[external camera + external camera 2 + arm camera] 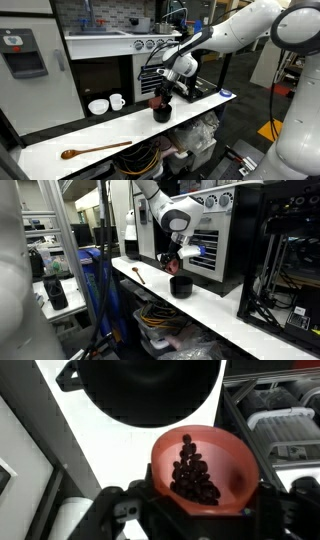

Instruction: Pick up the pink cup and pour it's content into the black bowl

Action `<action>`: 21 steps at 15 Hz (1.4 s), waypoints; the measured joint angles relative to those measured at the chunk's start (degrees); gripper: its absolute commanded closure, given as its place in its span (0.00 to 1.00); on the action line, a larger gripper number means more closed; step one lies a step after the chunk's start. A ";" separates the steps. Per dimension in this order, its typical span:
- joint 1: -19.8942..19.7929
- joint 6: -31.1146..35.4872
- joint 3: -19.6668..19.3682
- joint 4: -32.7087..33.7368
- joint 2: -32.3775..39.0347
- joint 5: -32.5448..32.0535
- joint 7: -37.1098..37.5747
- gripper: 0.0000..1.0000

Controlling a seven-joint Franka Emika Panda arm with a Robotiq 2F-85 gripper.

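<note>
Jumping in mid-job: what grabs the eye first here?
The gripper is shut on the pink cup, with dark pieces inside, held close above the black bowl on the white counter. Further along the counter lies a wooden spoon.

The pincer [178, 258] grips the pink cup [173, 265] just above the black bowl [181, 287], which stands on the white table [220, 308]. A wooden spoon [138, 275] lies farther along.

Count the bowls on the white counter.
2. The black bowl sits just below the pink cup; a white bowl sits beside the white mug. The arm could hide more.
</note>
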 measured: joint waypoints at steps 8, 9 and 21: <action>-0.02 -0.02 -2.02 -0.64 -0.11 2.78 -4.32 0.52; -0.02 -0.02 -2.18 -0.66 -0.11 3.05 -4.75 0.52; -0.02 -0.11 -2.92 -0.67 -0.11 4.86 -8.56 0.52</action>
